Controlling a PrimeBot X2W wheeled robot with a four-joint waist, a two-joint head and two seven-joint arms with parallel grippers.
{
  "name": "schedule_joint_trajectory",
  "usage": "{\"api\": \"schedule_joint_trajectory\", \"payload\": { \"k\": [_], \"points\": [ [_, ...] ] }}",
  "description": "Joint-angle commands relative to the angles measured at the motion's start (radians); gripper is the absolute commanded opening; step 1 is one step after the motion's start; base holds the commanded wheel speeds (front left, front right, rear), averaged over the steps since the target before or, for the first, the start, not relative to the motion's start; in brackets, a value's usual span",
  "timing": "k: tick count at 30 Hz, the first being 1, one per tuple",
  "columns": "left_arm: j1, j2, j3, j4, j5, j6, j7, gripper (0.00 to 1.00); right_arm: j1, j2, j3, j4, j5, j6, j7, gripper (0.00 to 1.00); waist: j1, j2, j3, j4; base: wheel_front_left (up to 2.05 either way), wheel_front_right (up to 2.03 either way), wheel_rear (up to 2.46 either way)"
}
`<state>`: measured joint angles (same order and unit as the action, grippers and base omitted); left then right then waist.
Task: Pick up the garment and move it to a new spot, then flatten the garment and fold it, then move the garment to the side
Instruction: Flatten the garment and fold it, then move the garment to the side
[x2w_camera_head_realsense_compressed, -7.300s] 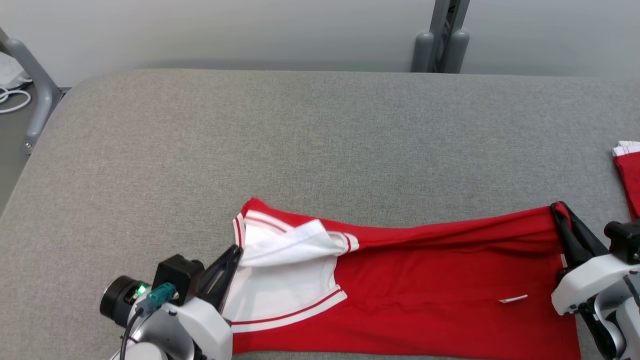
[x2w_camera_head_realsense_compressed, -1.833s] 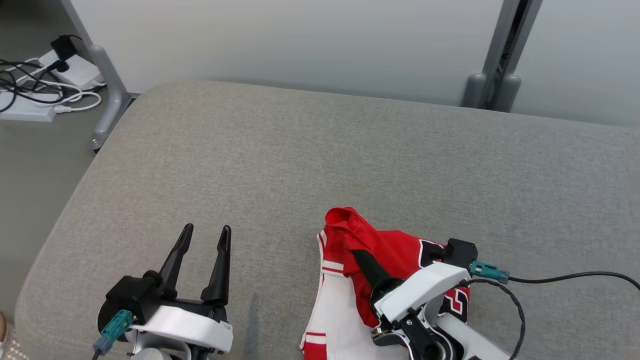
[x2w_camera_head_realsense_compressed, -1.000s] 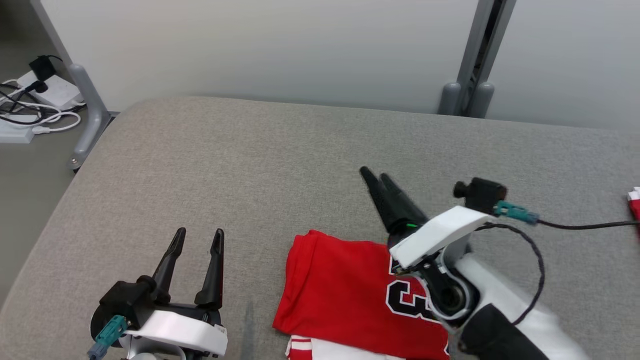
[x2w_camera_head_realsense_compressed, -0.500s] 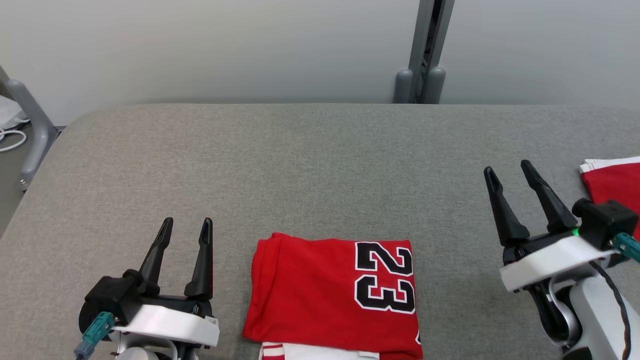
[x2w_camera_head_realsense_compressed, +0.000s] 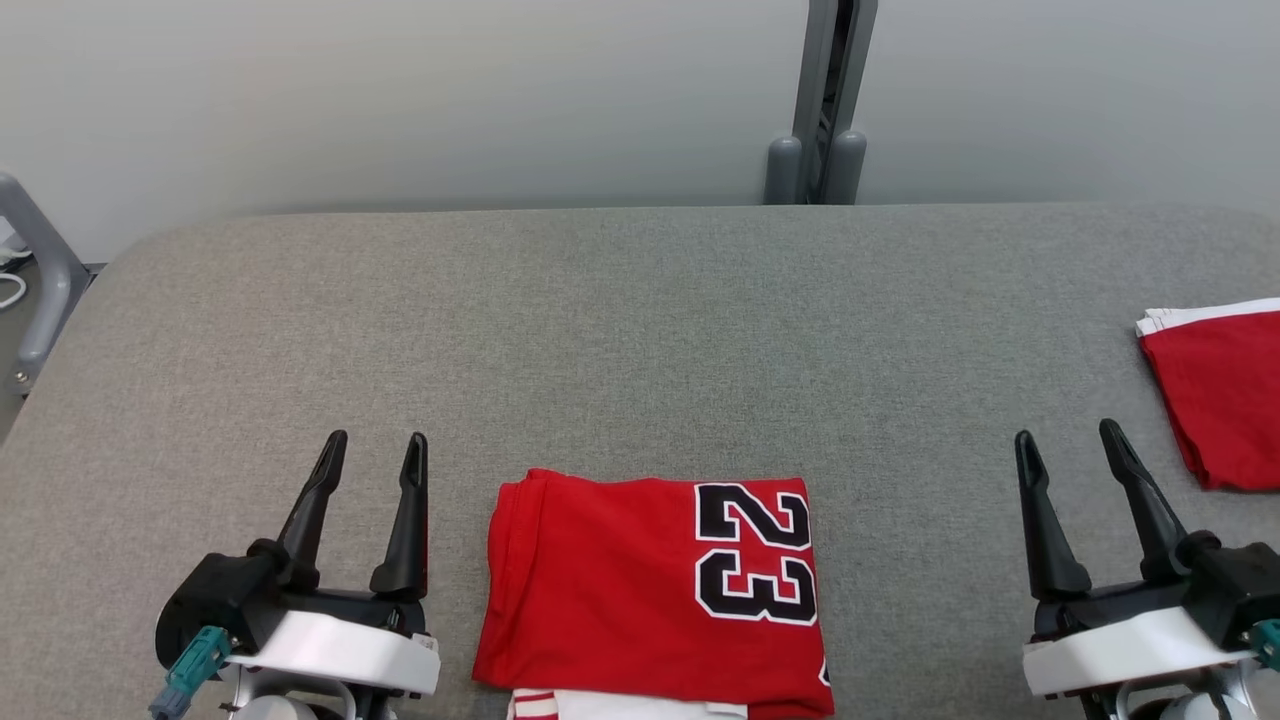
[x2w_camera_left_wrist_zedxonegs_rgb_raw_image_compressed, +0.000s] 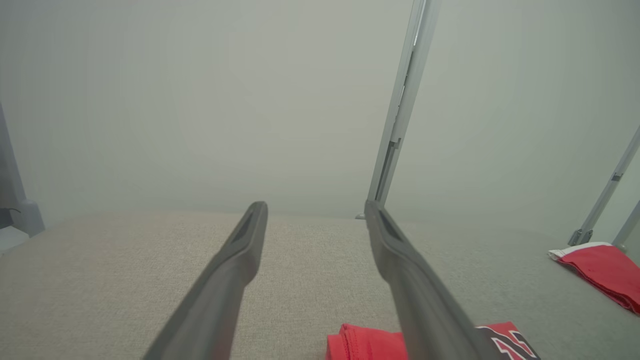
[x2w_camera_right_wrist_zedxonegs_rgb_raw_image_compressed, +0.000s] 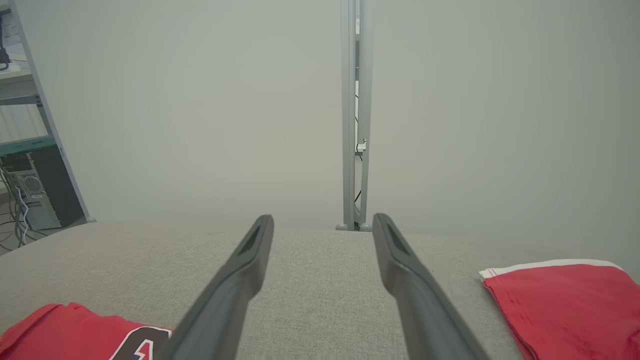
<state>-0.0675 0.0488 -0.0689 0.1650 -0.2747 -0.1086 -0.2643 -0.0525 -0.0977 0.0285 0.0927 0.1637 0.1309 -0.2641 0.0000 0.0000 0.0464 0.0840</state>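
Seeing bare table top (x2w_camera_head_realsense_compressed: 620, 320) running wide open ahead; noting folded jersey (x2w_camera_head_realsense_compressed: 640, 590) lying near centre, second red garment (x2w_camera_head_realsense_compressed: 1215, 400) crowding right edge, post (x2w_camera_head_realsense_compressed: 820, 100) standing behind.

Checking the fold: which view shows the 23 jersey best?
Head view: the folded jersey lies almost whole, number readable. Left wrist view shows its far edge at the bottom; right wrist view, one corner at lower left.

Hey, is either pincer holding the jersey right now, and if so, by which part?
Nothing is held. The left pincer and right pincer are open and empty, apart from the folded jersey lying between them.
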Motion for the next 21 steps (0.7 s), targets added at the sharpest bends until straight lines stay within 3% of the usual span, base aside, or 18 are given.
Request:
{"api": "schedule_joint_trajectory", "payload": {
  "k": [1, 21],
  "points": [
    [0.010, 0.004, 0.002, -0.006, -0.002, 0.005, 0.000, 1.00, 0.019, 0.009, -0.008, -0.007, -0.011, -0.001, 0.001, 1.00, 0.0000, 0.0000, -0.002, 0.002, 0.00, 0.00, 0.00],
    [0.037, 0.004, -0.028, -0.011, 0.018, 0.019, 0.000, 1.00, 0.049, 0.043, -0.041, 0.001, -0.032, -0.001, 0.001, 1.00, 0.0000, 0.0000, -0.014, 0.012, 0.00, 0.00, 0.00]
  ]
}}
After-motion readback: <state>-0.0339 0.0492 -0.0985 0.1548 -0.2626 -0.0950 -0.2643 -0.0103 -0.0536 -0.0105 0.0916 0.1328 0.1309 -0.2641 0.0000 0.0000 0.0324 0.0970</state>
